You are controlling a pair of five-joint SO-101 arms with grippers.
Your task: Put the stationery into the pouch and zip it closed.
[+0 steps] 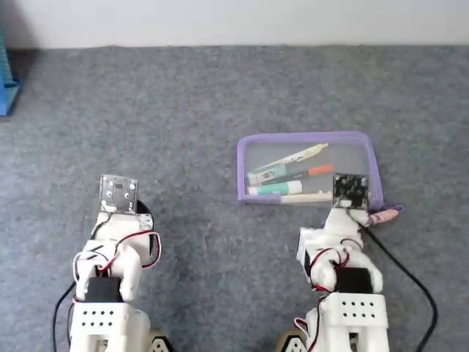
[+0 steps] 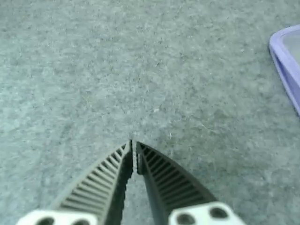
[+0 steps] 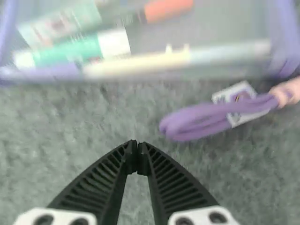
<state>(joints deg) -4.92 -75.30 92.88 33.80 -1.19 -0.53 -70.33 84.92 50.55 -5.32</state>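
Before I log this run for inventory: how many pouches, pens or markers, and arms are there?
Pouch: 1
Pens or markers inside it: 4 I can tell apart
Left arm and right arm: 2
Total: 7

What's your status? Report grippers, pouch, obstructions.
Left gripper shut, empty, over carpet. Right gripper shut, empty, just short of pouch. Pens inside pouch; zip state unclear. Strap on carpet near right gripper.

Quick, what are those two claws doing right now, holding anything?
Left gripper: closed, holding nothing, over the carpet.
Right gripper: closed, holding nothing, beside the pouch.
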